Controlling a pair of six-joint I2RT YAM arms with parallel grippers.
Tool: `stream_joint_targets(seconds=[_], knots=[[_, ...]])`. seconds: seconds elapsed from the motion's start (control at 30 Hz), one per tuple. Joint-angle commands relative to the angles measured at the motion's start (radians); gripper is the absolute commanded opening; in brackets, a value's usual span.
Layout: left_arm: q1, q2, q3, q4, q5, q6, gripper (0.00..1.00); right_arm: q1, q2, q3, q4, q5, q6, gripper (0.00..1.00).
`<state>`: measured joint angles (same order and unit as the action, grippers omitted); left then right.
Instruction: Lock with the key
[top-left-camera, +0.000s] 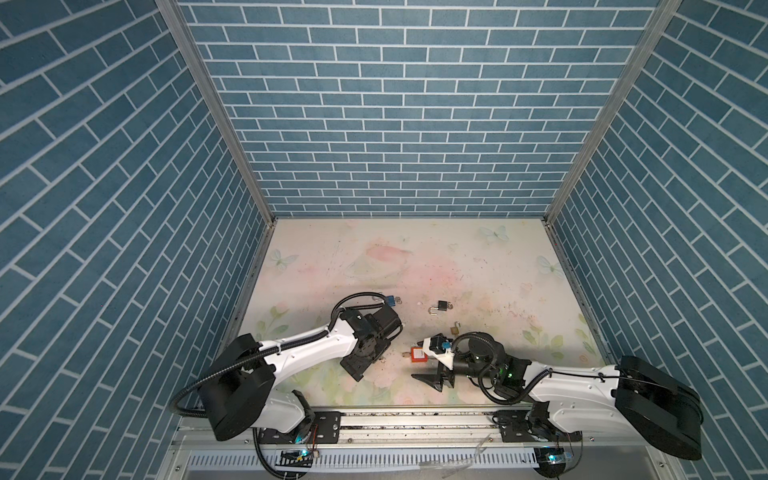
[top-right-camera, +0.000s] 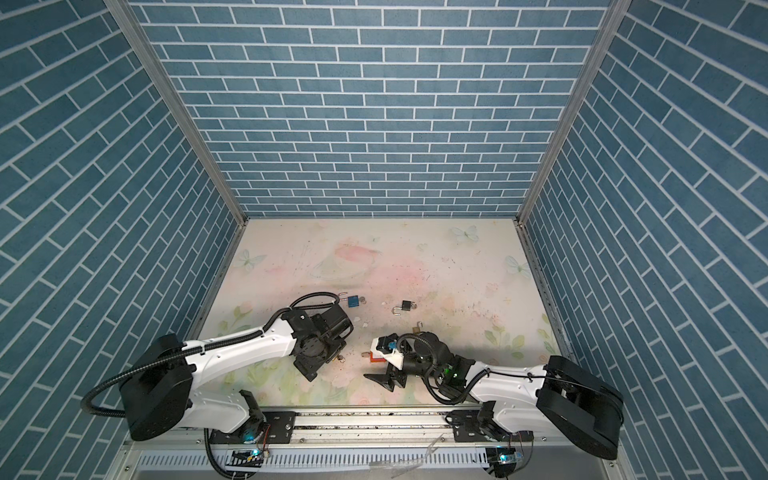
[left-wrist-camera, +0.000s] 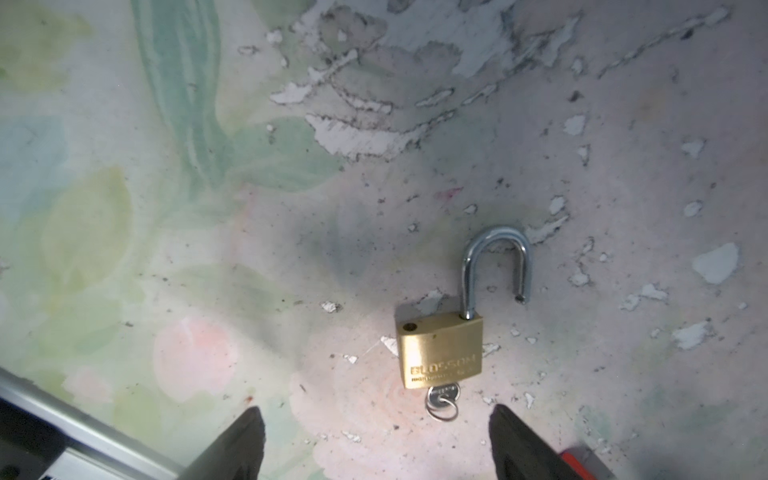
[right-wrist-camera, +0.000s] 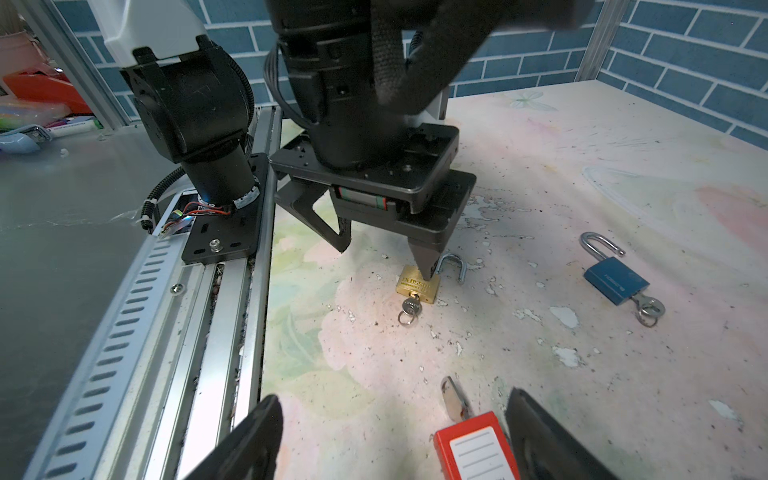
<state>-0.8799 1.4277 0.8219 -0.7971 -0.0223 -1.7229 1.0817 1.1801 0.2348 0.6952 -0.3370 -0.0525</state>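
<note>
Hovering wide open and empty, the left gripper (left-wrist-camera: 376, 414) sits over the brass lock (left-wrist-camera: 439, 353), which lies near-left of centre with shackle (left-wrist-camera: 494, 257) open and key (left-wrist-camera: 444, 392) in, probably to pin its body. Right gripper (right-wrist-camera: 392, 399), also spread and empty, hangs by the red lock (right-wrist-camera: 478, 449).

My left tool (left-wrist-camera: 376, 415) is black. Just ahead of it lies a gold-brass padlock (left-wrist-camera: 439, 353) with a silver shackle and a silver key (left-wrist-camera: 444, 392). My right tool (right-wrist-camera: 392, 399) is black too, and close before it is a red padlock (right-wrist-camera: 478, 451) with a white label. Farther off lies a blue padlock (right-wrist-camera: 616, 280). The surface (right-wrist-camera: 540, 145) is pale, printed with pink blooms and green leaves. The walls (top-left-camera: 415, 124) are blue brick with white lines.
</note>
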Motion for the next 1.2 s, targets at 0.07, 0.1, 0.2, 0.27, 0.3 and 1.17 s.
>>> stream_joint_targets(seconds=[0.07, 0.1, 0.2, 0.27, 0.3, 1.17], knots=[[-0.005, 0.062, 0.045, -0.059, -0.027, -0.008, 0.86, 0.009, 0.017, -0.006, -0.002, 0.009, -0.039, 0.84], [-0.005, 0.068, 0.048, -0.061, -0.028, -0.012, 0.86, 0.009, 0.019, -0.005, -0.004, 0.009, -0.040, 0.84], [-0.005, 0.087, 0.055, -0.064, -0.034, -0.020, 0.86, 0.011, 0.017, -0.002, -0.006, 0.016, -0.045, 0.84], [-0.006, 0.104, 0.067, -0.075, -0.041, -0.020, 0.86, 0.012, 0.016, -0.002, -0.003, 0.018, -0.046, 0.84], [-0.006, 0.115, 0.076, -0.083, -0.045, -0.019, 0.86, 0.012, 0.016, -0.002, -0.001, 0.018, -0.046, 0.84], [-0.008, 0.230, 0.127, -0.074, -0.064, 0.009, 0.77, 0.020, 0.036, 0.014, -0.007, 0.027, -0.061, 0.85]])
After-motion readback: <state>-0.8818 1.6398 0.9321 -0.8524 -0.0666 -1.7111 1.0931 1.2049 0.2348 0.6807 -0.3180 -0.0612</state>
